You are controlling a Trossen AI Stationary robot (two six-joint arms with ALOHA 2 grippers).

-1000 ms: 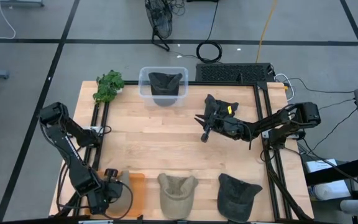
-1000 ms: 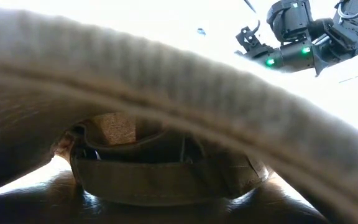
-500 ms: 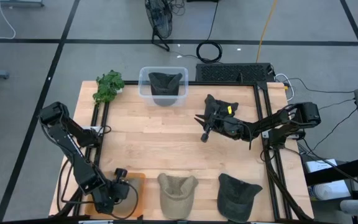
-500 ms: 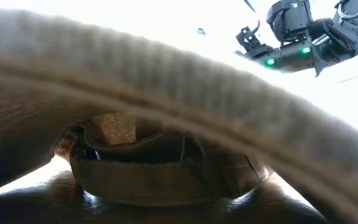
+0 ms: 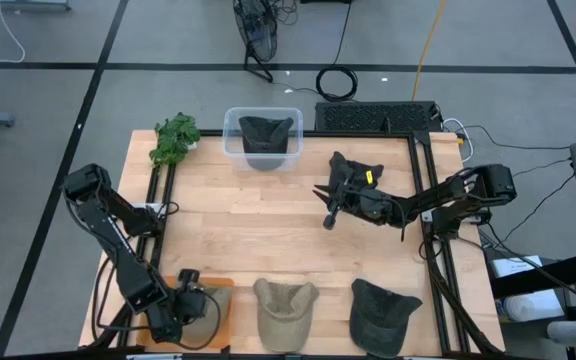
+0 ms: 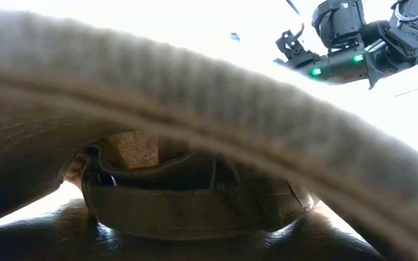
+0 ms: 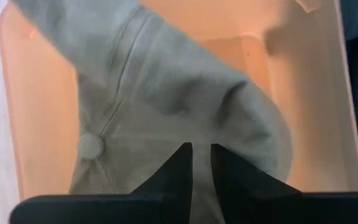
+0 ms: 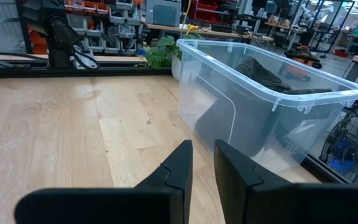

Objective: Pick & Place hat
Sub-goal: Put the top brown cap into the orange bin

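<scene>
Seeing from above my left gripper point(image 5: 190, 303) low over the orange bin point(image 5: 220, 300) at the table's near-left corner, left wrist view, fingers nearly together above a tan hat point(image 7: 166, 118) lying in the bin, crown button point(image 7: 91, 145) up, right gripper point(image 5: 330, 205) mid-table, fingers close together.

High view: down at an angle over the whole table point(image 5: 288, 240). Low view: table height, pressed against a tan cap point(image 6: 194, 167). Wrist views: close. High and right wrist share the clear bin point(image 8: 272, 106).
</scene>
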